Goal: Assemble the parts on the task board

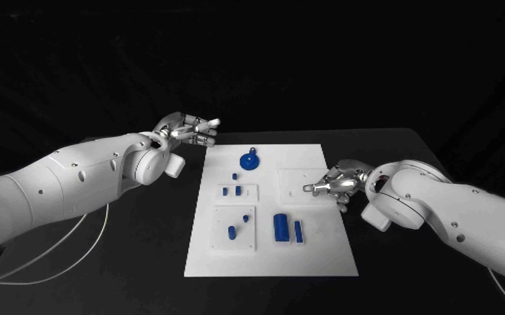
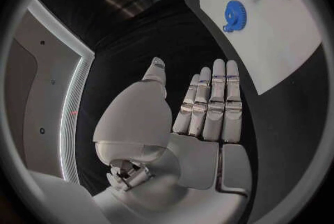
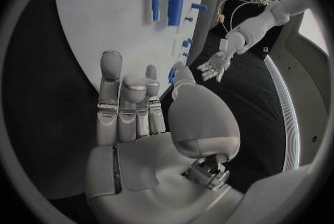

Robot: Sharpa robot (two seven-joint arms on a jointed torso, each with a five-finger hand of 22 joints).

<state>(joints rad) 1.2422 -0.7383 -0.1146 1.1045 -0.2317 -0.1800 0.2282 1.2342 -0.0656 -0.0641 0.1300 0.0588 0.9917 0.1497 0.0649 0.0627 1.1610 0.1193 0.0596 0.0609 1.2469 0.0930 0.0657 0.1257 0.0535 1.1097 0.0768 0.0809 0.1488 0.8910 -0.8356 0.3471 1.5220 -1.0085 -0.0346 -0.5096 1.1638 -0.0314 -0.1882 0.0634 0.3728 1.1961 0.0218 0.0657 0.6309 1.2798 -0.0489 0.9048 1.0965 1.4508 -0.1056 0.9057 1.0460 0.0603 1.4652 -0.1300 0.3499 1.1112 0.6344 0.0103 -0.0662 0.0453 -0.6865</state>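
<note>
The white task board (image 1: 316,257) lies in the middle of the black table. On it are a blue gear (image 1: 249,160) at the far end, small blue pieces (image 1: 231,190) below it, two blue pegs (image 1: 231,233) and two upright blue blocks (image 1: 281,227) near the front. My left hand (image 1: 190,131) hovers off the board's far left corner, fingers apart, holding nothing. My right hand (image 1: 335,181) hangs over the board's right edge, also with nothing in it. The left wrist view shows straight fingers (image 2: 209,107), the gear (image 2: 234,15) and the board (image 2: 285,51). In the right wrist view, extended fingers (image 3: 114,101) lie over the board (image 3: 104,12).
A thin white cable (image 1: 63,257) loops over the table under my left arm. Black table surface surrounds the board on all sides. The right wrist view shows my left hand (image 3: 216,65) beyond the board.
</note>
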